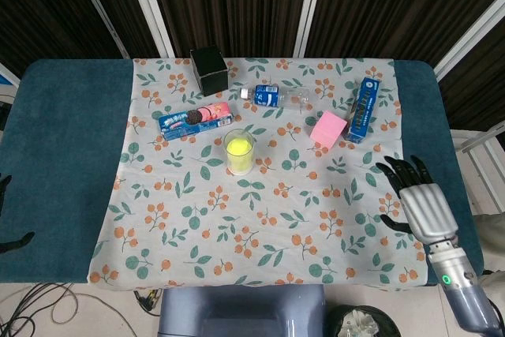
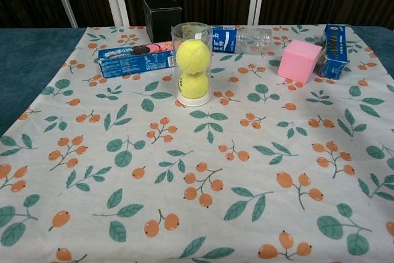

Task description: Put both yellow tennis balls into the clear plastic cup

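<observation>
We found the right hand (image 1: 422, 203) at the worktop's four o'clock edge, released, fingers spread and holding nothing. At the nine o'clock edge only dark fingertips of the left hand (image 1: 6, 215) showed, spread apart and holding nothing. Near the middle of the floral cloth (image 2: 184, 170) stood the clear plastic cup (image 2: 191, 66), upright, with both yellow tennis balls (image 2: 192, 55) stacked inside. A pink block (image 2: 299, 61) lay toward two o'clock of it.

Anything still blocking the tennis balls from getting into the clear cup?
Nothing visible. Both tennis balls already sit stacked inside the clear cup, and the right robot hand is open near the table's right edge.
</observation>
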`<action>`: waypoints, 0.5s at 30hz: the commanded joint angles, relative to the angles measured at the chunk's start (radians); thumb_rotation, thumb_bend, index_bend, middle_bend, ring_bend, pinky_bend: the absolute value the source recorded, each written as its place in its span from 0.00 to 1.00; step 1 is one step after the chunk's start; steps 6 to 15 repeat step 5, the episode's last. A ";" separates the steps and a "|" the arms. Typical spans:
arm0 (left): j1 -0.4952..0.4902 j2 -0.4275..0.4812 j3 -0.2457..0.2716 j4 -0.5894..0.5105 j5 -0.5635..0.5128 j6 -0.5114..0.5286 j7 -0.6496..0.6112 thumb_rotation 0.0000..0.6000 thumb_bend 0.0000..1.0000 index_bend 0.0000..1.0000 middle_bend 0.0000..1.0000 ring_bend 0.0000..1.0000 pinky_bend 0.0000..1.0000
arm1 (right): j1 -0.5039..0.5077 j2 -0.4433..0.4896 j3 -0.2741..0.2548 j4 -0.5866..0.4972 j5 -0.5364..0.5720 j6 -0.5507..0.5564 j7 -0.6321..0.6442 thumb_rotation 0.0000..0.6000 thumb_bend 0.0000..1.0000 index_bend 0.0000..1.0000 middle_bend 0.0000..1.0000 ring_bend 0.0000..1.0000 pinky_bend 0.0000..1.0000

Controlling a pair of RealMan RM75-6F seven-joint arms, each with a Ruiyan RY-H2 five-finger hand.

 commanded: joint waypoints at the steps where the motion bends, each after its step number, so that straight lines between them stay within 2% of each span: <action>1: -0.001 -0.002 0.001 0.003 0.003 0.000 0.001 1.00 0.00 0.00 0.00 0.00 0.00 | -0.090 -0.014 -0.055 0.065 -0.053 0.090 -0.078 1.00 0.24 0.14 0.11 0.12 0.00; 5: -0.001 -0.009 0.002 0.006 0.008 0.003 0.002 1.00 0.00 0.00 0.00 0.00 0.00 | -0.155 -0.058 -0.054 0.115 -0.041 0.151 -0.091 1.00 0.24 0.14 0.11 0.12 0.00; 15: -0.001 -0.009 0.002 0.006 0.008 0.003 0.002 1.00 0.00 0.00 0.00 0.00 0.00 | -0.155 -0.058 -0.054 0.115 -0.041 0.151 -0.091 1.00 0.24 0.14 0.11 0.12 0.00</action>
